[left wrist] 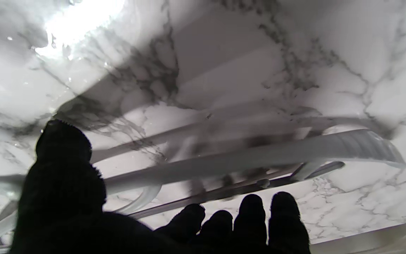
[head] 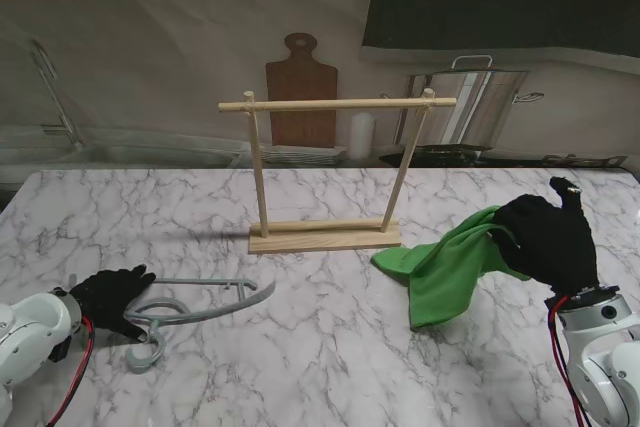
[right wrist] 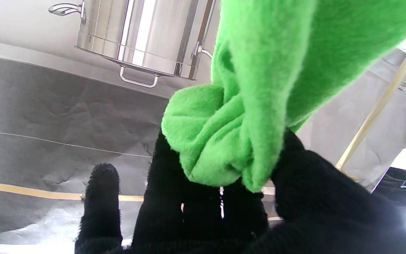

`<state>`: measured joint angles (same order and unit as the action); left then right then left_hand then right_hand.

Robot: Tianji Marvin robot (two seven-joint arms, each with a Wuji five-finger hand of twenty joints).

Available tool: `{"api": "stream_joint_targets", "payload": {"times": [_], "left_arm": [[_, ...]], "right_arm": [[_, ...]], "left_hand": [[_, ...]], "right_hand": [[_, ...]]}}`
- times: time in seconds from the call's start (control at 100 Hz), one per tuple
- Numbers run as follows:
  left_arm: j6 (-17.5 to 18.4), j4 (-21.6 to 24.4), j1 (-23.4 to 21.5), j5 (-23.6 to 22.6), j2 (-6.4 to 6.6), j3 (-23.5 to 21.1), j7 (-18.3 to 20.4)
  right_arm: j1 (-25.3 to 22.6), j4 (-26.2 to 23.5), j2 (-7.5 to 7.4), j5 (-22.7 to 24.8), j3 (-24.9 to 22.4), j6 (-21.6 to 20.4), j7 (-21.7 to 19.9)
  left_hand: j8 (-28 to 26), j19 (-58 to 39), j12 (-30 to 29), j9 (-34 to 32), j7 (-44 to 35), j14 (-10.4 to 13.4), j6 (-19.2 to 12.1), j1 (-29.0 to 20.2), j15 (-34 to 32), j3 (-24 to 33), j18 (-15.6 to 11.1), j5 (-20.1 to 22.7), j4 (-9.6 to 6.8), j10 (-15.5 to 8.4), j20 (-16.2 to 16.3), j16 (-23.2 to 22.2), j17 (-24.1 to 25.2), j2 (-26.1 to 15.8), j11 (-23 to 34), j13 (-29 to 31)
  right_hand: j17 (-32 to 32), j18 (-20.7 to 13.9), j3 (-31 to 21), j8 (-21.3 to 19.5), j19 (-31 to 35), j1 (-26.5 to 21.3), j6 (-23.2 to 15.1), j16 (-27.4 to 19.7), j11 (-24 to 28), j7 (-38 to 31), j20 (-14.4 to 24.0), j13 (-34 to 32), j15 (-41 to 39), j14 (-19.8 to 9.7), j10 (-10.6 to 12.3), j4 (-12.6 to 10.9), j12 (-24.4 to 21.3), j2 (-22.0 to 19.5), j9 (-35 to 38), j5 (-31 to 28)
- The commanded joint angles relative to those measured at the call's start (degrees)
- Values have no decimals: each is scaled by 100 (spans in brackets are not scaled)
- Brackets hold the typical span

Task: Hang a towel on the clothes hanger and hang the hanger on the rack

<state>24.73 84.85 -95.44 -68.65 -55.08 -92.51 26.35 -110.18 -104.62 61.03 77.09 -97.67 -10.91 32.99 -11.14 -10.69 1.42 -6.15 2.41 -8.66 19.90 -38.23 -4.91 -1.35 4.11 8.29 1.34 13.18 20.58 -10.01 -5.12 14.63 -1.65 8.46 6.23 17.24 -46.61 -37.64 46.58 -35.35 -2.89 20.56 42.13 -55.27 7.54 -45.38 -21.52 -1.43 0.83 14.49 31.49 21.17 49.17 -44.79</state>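
Seen from the stand: right robot hand point(head: 548, 239) raised over the right edge of the marble bench point(head: 320, 347), black-gloved fingers clamped on a bunched corner of the green towel point(head: 445, 265). Towel draping down and leftward from that grip, lower folds touching the bench just right of the wooden rack point(head: 328, 172). Rack upright near the bench's far edge, at its middle, top bar bare. Grey clothes hanger point(head: 195, 309) flat on the bench near the front left corner, hook end toward the front edge. Left robot hand point(head: 115, 299) low at the hanger's hook end, fingers spread and touching or nearly touching it; a closed grip not evident. Beyond the far edge, a wooden cutting board point(head: 300, 87) and a steel stockpot point(head: 470, 107).

Seen from the left wrist: gloved thumb point(left wrist: 63, 169) apart from the four fingertips point(left wrist: 250, 211), hanger point(left wrist: 245, 158) blurred against the marble just beyond them, not enclosed.

Seen from the right wrist: towel point(right wrist: 245, 106) pinched in a thick wad between thumb and fingers, one finger point(right wrist: 100, 197) standing free. Stockpot point(right wrist: 143, 35) and a rack post point(right wrist: 382, 98) behind.
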Motion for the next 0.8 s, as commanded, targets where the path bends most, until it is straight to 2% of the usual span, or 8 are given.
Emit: {"api": "stream_joint_targets", "payload": {"times": [0.0,0.17,0.26,0.46,0.49,0.61,0.73,0.79], "left_arm": [[-32,-95,23,33,18,58,176],[-101,-178,108,107,32,150,316],[-194,-254,173,161,37,229,382],[-508,-508,374,418,41,455,486],[-536,-545,396,453,39,481,475],[-642,-609,421,670,23,522,418],[-668,-550,360,839,-8,461,266],[-629,-489,301,892,-33,393,96]], "right_arm": [[-16,13,4,18,0,35,14],[-18,20,4,19,2,36,34],[-21,22,6,15,0,30,58],[-43,7,13,4,-18,19,107],[-51,0,13,7,-24,17,114],[-79,-20,17,8,-51,5,140],[-94,-23,20,-2,-56,8,137],[-91,-14,21,-10,-47,13,128]], "left_hand": [[-15,430,-76,200,-164,13,-39,-71,-26,17,-4,1,-78,-19,-65,116,17,345,-60,-31],[-19,360,-62,76,-188,69,-82,-526,-76,175,-9,30,-150,-95,-37,96,-132,286,-26,148],[-98,233,20,-160,-231,180,-207,-1320,-118,87,-65,113,-180,-253,17,60,-232,-63,25,319],[-277,-794,356,-721,-337,466,-704,-3508,-279,21,-289,460,-58,-724,97,-88,-312,-965,323,833],[-291,-984,384,-817,-369,475,-773,-3565,-319,413,-300,539,-112,-777,89,-108,-330,-1025,383,938],[-356,-2191,533,-1263,-579,495,-1043,-3573,-463,1819,-331,1021,-55,-937,49,-188,-289,-1105,616,1408],[-436,-2551,631,-1777,-829,429,-1113,-3573,-624,2393,-241,1579,-113,-933,76,-246,-542,-1011,827,1842],[-566,-2812,703,-2152,-1088,319,-1111,-3573,-752,2535,-144,1946,-24,-855,44,-439,-688,-951,937,2150]], "right_hand": [[-132,226,-158,-225,-146,-151,-379,80,-56,-208,-69,-83,105,-23,172,-4,84,-319,82,-321],[-143,238,-147,-222,-167,-144,-386,79,-58,-204,-88,-79,109,-28,172,-4,83,-320,83,-325],[-145,235,-144,-221,-172,-142,-391,81,-56,-202,-94,-85,106,-24,178,-5,85,-321,88,-325],[-161,230,-142,-219,-195,-141,-396,82,-54,-201,-115,-84,105,-21,170,-8,85,-321,87,-327],[-160,233,-141,-219,-197,-139,-396,83,-54,-200,-117,-84,105,-21,171,-8,85,-322,89,-328],[-163,232,-137,-218,-204,-135,-398,84,-53,-198,-126,-87,103,-16,176,-7,85,-325,91,-326],[-166,233,-133,-218,-213,-136,-404,85,-51,-197,-136,-90,102,-24,175,-8,87,-322,98,-323],[-166,231,-133,-217,-216,-134,-412,86,-54,-196,-140,-95,101,-21,183,-8,85,-325,96,-322]]}}
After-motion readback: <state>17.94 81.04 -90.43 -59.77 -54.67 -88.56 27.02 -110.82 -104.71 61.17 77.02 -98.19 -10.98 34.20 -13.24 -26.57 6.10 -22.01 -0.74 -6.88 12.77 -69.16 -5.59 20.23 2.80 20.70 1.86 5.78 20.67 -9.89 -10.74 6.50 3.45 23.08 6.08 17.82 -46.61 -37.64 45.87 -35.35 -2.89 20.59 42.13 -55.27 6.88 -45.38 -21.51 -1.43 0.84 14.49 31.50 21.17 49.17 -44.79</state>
